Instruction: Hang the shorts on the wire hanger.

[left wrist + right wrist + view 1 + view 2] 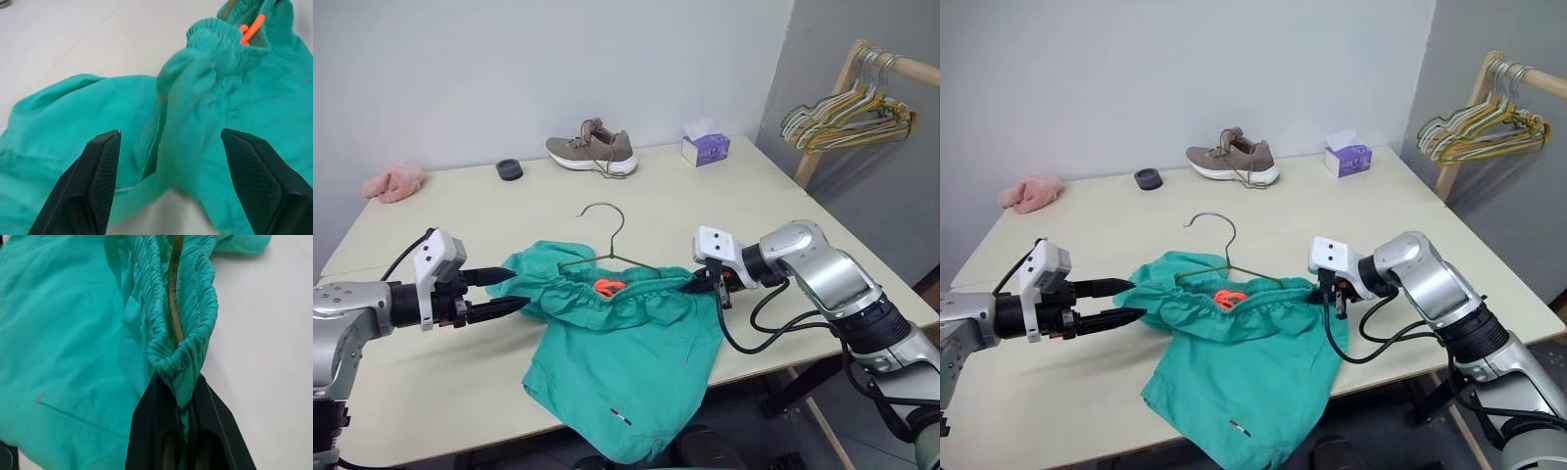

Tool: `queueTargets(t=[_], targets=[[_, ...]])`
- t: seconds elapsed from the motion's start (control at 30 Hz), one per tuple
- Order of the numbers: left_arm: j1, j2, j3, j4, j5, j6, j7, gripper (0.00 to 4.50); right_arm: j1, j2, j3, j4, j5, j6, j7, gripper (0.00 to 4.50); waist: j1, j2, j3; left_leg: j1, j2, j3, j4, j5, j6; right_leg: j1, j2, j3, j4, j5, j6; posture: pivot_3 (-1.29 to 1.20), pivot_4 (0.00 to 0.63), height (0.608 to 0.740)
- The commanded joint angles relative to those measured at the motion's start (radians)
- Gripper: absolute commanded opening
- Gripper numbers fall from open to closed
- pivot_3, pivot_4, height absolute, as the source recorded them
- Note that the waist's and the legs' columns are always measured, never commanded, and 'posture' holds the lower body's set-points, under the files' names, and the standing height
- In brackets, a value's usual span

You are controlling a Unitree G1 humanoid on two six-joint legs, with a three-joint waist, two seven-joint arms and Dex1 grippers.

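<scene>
Right gripper: clamped on the gathered waistband of the shorts, at the waistband's end nearest that arm. In the right wrist view, waistband fabric pinched between the two black fingers, with a length of the wire hanger running inside the waistband directly ahead of the fingertips.

Left gripper: fingers spread apart, holding nothing. Tips pointed at the opposite end of the waistband, just beside the bunched fabric; contact between the upper finger and the cloth cannot be confirmed. In the left wrist view, both fingers parted wide, with a fold of teal fabric standing between and beyond them and an orange tag farther ahead.

Shorts: spread between the two grippers on the table, waistband stretched from the right gripper toward the left gripper, one leg draped toward the near table edge and hanging over it, the other bunched at the left behind the waistband.

Wire hanger: lower part tucked into the waistband between the two grippers; sloping shoulders and curled hook protruding beyond the waistband, on the side away from the robot, tilted up off the table.

Beyond both grippers, well apart, toward the far table edge: a shoe, a small black ring, a pink cloth and a tissue box. Beyond the right gripper, off the table: a wooden rack carrying a bunch of hangers.
</scene>
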Motion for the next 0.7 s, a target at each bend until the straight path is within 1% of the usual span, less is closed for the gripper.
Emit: queueTargets(t=[0.03,0.17,0.27,0.3,0.43,0.57,0.67,0.7], targets=[[-0.027,0.024,0.087,0.072,0.005,-0.030,0.034,3.45,-0.002,-0.004,-0.058,0.019,0.014,0.020,-0.029,0.00,0.000,0.000,0.000,0.000,0.000,0.000,0.000,0.000,0.000,0.000,0.000,0.000,0.000,0.000,0.000,-0.23,0.000,0.740],[-0.086,0.013,0.140,0.172,0.009,-0.037,0.112,3.45,0.030,-0.002,-0.134,0.035,0.044,0.119,-0.099,0.00,0.003,-0.001,-0.001,0.000,0.000,-0.001,0.000,0.000,0.000,0.000,0.000,-0.001,0.000,0.000,0.000,-0.23,0.000,0.740],[-0.082,-0.006,0.131,0.134,-0.023,-0.005,0.107,3.45,0.072,-0.004,-0.217,0.009,0.076,0.205,-0.166,0.00,0.006,-0.001,-0.001,-0.001,0.000,-0.001,0.000,0.000,0.000,0.000,-0.001,0.000,0.000,0.000,0.000,-0.24,0.000,0.740],[-0.068,-0.013,0.116,0.100,-0.036,0.007,0.093,3.45,0.090,-0.008,-0.248,-0.009,0.088,0.233,-0.185,0.00,0.006,-0.001,-0.001,-0.001,-0.001,0.000,0.000,0.000,0.000,0.000,-0.001,0.000,0.000,0.000,0.000,-0.25,0.000,0.740],[-0.039,-0.065,-0.006,-0.117,-0.118,0.084,0.037,3.45,0.211,-0.024,-0.404,-0.139,0.131,0.372,-0.295,0.00,0.010,-0.001,-0.001,-0.002,-0.001,0.000,0.000,-0.001,-0.001,0.000,-0.001,0.000,-0.001,0.000,0.000,-0.30,0.000,0.740],[-0.123,-0.110,-0.137,-0.220,-0.154,0.124,0.015,3.45,0.328,-0.029,-0.554,-0.271,0.166,0.505,-0.396,0.00,0.001,-0.002,-0.001,-0.003,-0.001,-0.001,0.001,-0.001,-0.001,-0.001,0.000,0.000,0.000,0.000,0.000,-0.34,0.000,0.740],[-0.228,-0.142,-0.216,-0.229,-0.165,0.144,0.003,3.99,0.395,-0.027,-0.668,-0.349,0.181,0.591,-0.464,0.00,-0.012,-0.001,-0.001,-0.003,-0.001,0.001,0.003,-0.001,-0.001,0.000,0.000,0.000,0.000,0.000,0.000,-0.38,0.000,0.740],[-0.267,-0.159,-0.240,-0.226,-0.163,0.145,0.004,4.27,0.418,-0.028,-0.711,-0.369,0.183,0.616,-0.484,0.00,-0.020,-0.001,-0.001,-0.002,-0.001,0.002,0.003,-0.001,-0.001,0.001,0.000,0.001,0.000,0.000,0.000,-0.39,0.000,0.740]])
